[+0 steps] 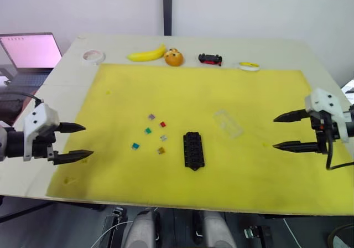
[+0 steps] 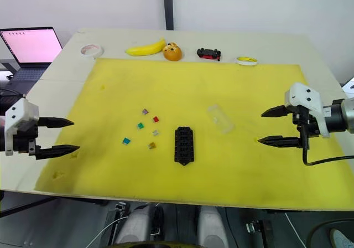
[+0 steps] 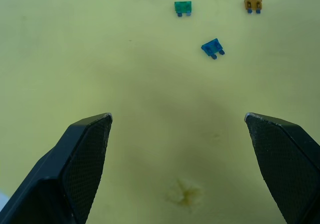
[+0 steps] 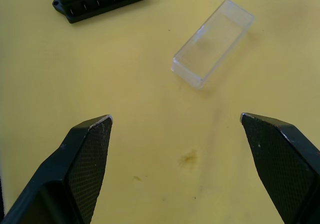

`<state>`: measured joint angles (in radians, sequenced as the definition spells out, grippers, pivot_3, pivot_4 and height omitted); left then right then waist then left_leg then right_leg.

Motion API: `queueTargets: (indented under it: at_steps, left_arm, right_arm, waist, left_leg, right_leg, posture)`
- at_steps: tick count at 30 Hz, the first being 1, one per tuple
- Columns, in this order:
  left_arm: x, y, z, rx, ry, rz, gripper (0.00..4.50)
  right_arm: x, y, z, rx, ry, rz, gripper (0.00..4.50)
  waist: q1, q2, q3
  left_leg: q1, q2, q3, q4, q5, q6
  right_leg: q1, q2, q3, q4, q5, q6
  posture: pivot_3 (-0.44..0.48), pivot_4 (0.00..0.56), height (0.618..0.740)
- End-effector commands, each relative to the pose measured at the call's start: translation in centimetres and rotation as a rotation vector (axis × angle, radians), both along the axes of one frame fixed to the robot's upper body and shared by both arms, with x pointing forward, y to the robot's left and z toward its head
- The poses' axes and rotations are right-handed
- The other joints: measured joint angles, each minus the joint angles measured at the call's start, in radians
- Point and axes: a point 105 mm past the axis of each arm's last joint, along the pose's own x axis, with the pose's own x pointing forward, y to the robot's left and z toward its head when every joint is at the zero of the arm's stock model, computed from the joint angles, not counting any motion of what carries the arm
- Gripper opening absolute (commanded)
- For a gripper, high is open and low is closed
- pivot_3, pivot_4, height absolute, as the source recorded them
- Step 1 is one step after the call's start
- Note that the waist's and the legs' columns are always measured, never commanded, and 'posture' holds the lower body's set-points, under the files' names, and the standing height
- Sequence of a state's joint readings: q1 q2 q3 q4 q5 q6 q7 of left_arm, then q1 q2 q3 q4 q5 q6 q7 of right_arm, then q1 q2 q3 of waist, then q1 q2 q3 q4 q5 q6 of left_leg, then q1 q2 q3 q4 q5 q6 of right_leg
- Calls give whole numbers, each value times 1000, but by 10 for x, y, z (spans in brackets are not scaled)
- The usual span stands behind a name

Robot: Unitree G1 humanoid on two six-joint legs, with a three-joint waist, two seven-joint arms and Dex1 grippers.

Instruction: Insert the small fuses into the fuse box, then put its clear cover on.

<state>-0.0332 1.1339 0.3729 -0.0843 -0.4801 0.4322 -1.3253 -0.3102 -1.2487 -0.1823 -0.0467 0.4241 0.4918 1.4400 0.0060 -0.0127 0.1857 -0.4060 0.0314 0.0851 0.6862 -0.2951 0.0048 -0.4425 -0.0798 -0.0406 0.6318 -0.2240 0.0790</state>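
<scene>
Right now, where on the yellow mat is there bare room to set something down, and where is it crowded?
Bare mat lies between the left gripper and the small fuses, between the clear cover and the right gripper, and along the mat's near edge. It is crowded mid-mat, around the fuses and the fuse box.

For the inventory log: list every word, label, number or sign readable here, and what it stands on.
None can be read.
Laptop screen: pink window with a top line of marks, too small to read.
Fuse box, small fuses, clear cover: no markings visible.
</scene>
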Motion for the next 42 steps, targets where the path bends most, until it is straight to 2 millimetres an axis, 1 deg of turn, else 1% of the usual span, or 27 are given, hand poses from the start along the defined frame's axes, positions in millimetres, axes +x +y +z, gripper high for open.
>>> queueTargets:
  at_steps: [1,4,9,15,17,19,21,24,26,28,30,33,35,37,39,40,42]
  left_arm:
    - [1,1,11,33,-43,6,4500]
    - [1,0,14,21,-43,8,4500]
    - [0,2,12,36,-28,7,4500]
    - [4,0,14,27,-33,6,4500]
    - [4,2,15,28,-26,4,4500]
    - [3,7,14,28,-17,8,4500]
    - [6,5,14,29,-16,9,4500]
    - [8,6,20,31,-21,9,4500]
    - [11,4,23,12,-37,20,4500]
    - [8,0,21,10,-22,9,4500]
    - [5,-3,20,-3,-22,3,4500]
    - [6,-11,20,-33,-24,5,4500]
    - [6,-23,20,-57,-16,-12,4500]
    - [6,-35,20,-131,8,-9,4500]
    - [0,-51,19,-238,64,-8,4500]
    - [-6,-61,18,-317,129,3,4500]
    - [-16,-72,15,-404,220,32,4500]
  right_arm:
    - [0,3,12,9,-56,17,4343]
    - [1,4,11,12,-56,19,4343]
    - [1,4,8,18,-57,20,4343]
    - [3,9,10,43,-85,26,4343]
    - [2,11,10,42,-88,28,4343]
    - [1,15,9,39,-92,32,4343]
    - [2,13,9,39,-100,32,4343]
    - [1,21,13,45,-111,54,4343]
    - [2,24,11,50,-114,69,4343]
    - [4,27,5,52,-110,69,4343]
    - [2,30,4,50,-108,73,4343]
    - [1,34,10,60,-123,80,4343]
    - [6,37,15,64,-167,86,4343]
    - [11,46,20,85,-204,99,4343]
    - [18,60,26,103,-251,123,4343]
    - [22,71,31,120,-282,144,4343]
    - [26,90,38,135,-321,188,4343]
  waist:
    - [0,0,0]
    - [0,0,0]
    - [0,0,0]
    - [1,0,0]
    - [1,0,0]
    - [1,0,0]
    - [1,0,0]
    - [1,0,0]
    - [1,0,0]
    - [1,0,0]
    - [1,0,0]
    - [1,0,0]
    - [1,0,0]
    - [1,0,0]
    - [0,0,0]
    - [-2,0,0]
    - [-16,0,0]
  left_leg:
    - [0,0,0,0,0,0]
    - [0,0,0,0,0,0]
    - [0,0,0,0,0,0]
    - [0,0,0,0,0,0]
    - [0,0,0,0,0,0]
    - [0,0,0,0,0,0]
    - [0,0,0,0,0,0]
    - [0,-1,0,0,0,0]
    - [0,-1,0,0,0,0]
    - [0,-1,0,0,0,0]
    - [0,0,0,0,0,0]
    - [0,0,0,0,0,0]
    - [0,0,0,0,0,0]
    - [0,0,0,0,0,0]
    - [0,0,-1,0,0,0]
    - [0,0,-2,0,0,0]
    - [0,1,-4,0,1,-1]
  right_leg:
    - [0,0,0,0,0,0]
    - [0,0,0,0,0,0]
    - [0,0,0,0,0,0]
    - [0,0,0,0,0,0]
    - [0,0,0,0,0,0]
    - [0,0,0,0,0,0]
    - [0,0,0,0,0,0]
    - [0,0,0,0,0,0]
    - [0,0,0,0,0,0]
    - [0,0,0,0,0,0]
    - [0,0,0,0,0,0]
    - [0,0,0,0,0,0]
    - [0,0,0,0,0,0]
    - [0,0,0,0,0,0]
    - [0,0,0,1,0,0]
    - [0,0,0,1,0,0]
    - [0,0,1,1,0,0]
  posture:
    - [0,150,737]
    - [0,150,737]
    - [0,150,737]
    - [0,150,737]
    - [0,150,737]
    - [0,150,737]
    - [0,150,737]
    - [0,150,737]
    - [0,150,737]
    - [0,150,737]
    - [0,150,737]
    - [0,150,737]
    - [0,150,737]
    - [0,150,737]
    - [0,150,737]
    - [0,150,737]
    - [0,150,737]
